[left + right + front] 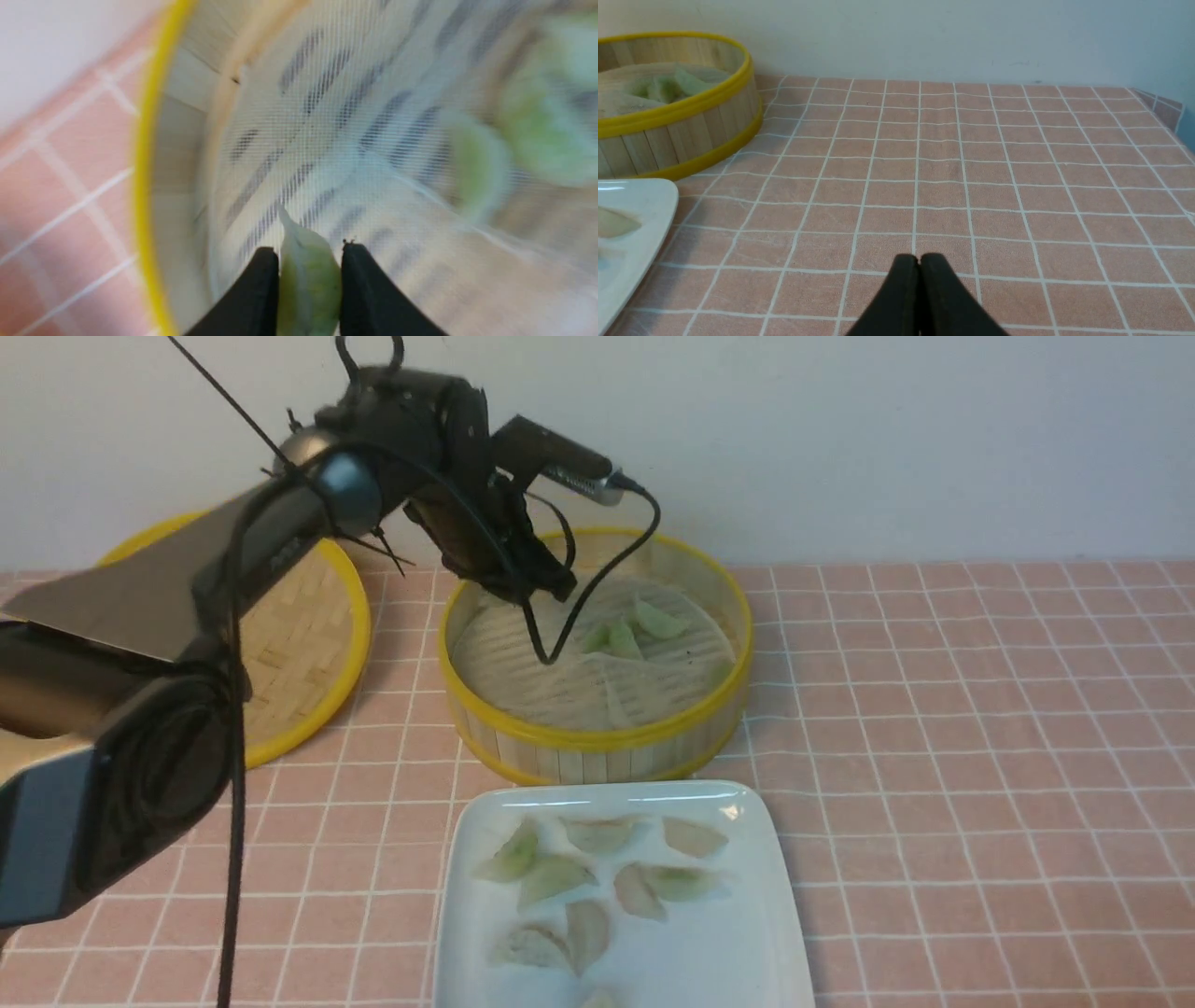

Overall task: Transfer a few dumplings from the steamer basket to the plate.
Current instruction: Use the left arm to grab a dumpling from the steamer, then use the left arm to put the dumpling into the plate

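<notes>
The steamer basket (597, 743) stands at the table's middle, with a few green dumplings (624, 635) on its pale liner. My left gripper (546, 590) is inside the basket at its back left. In the left wrist view it (308, 252) is shut on one green dumpling (306, 289), just above the liner; three more dumplings (476, 168) lie blurred beyond. The white plate (747, 943) in front of the basket holds several pale dumplings (555, 877). My right gripper (920, 259) is shut and empty over the tablecloth, to the right of the basket (691, 107) and the plate (644, 196).
The flat woven yellow-rimmed lid (299, 644) lies left of the basket, partly behind my left arm. A black cable (607, 569) hangs from the left wrist into the basket. A pink checked cloth (980, 728) covers the table; a pale wall stands behind.
</notes>
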You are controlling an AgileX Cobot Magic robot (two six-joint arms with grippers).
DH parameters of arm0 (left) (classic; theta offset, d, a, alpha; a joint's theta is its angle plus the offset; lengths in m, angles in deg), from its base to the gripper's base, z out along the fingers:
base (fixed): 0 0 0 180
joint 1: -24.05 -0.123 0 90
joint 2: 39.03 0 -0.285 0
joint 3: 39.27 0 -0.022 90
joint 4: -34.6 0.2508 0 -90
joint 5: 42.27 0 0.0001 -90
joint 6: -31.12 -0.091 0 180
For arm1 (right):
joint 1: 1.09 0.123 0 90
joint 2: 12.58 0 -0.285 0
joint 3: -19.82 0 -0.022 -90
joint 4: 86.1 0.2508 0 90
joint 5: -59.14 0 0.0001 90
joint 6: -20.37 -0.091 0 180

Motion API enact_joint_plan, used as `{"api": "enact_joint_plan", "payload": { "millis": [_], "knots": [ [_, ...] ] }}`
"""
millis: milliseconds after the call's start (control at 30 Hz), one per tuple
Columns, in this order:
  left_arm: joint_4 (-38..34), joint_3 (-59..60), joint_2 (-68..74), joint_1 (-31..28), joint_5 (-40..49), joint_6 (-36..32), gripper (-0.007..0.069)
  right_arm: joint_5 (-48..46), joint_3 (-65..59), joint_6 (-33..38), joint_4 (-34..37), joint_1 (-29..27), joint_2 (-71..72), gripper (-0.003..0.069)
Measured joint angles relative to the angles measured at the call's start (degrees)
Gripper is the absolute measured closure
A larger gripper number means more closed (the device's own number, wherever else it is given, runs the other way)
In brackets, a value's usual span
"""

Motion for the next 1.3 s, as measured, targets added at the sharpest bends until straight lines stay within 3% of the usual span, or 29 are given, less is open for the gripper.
{"api": "enact_joint_plan", "payload": {
  "millis": [133,233,467,633,667,933,1000,1033,1200,1300],
  "knots": [
    [-3.68,0.02,-8.66,1.20,10.33,0.08,0.0480,0.00,0.00,0.00,0.00,0.00,0.00,0.0673],
    [-7.73,3.20,-13.47,2.06,11.76,-0.19,0.0480,0.00,0.00,0.00,0.00,0.00,0.00,0.0673],
    [-11.01,31.26,-27.89,9.58,11.54,-0.19,0.0480,0.00,0.00,0.00,0.00,0.00,0.00,0.0673],
    [-13.82,46.18,-31.07,17.60,1.90,-0.41,0.0480,0.00,0.00,0.00,0.00,0.00,0.00,0.0673],
    [-14.71,50.70,-30.57,21.06,-3.53,-0.47,0.0480,0.00,0.00,0.00,0.00,0.00,0.00,0.0673],
    [-15.29,53.72,-24.23,25.52,-13.43,-0.73,0.0471,0.00,0.00,0.00,0.00,0.00,0.00,0.0673],
    [-15.29,53.72,-22.73,25.52,-14.43,-0.73,0.0396,0.00,0.00,0.00,0.00,0.00,0.00,0.0673],
    [-15.29,53.72,-22.73,25.52,-14.43,-0.73,0.0396,0.00,0.00,0.00,0.00,0.00,0.00,0.0673],
    [-15.29,52.96,-22.28,25.52,-14.73,0.02,0.0165,0.00,0.00,0.00,0.00,0.00,0.00,0.0673],
    [-14.75,51.40,-23.26,25.52,-12.84,2.41,0.0178,0.00,0.00,0.00,0.00,0.00,0.00,0.0673]
  ]
}}
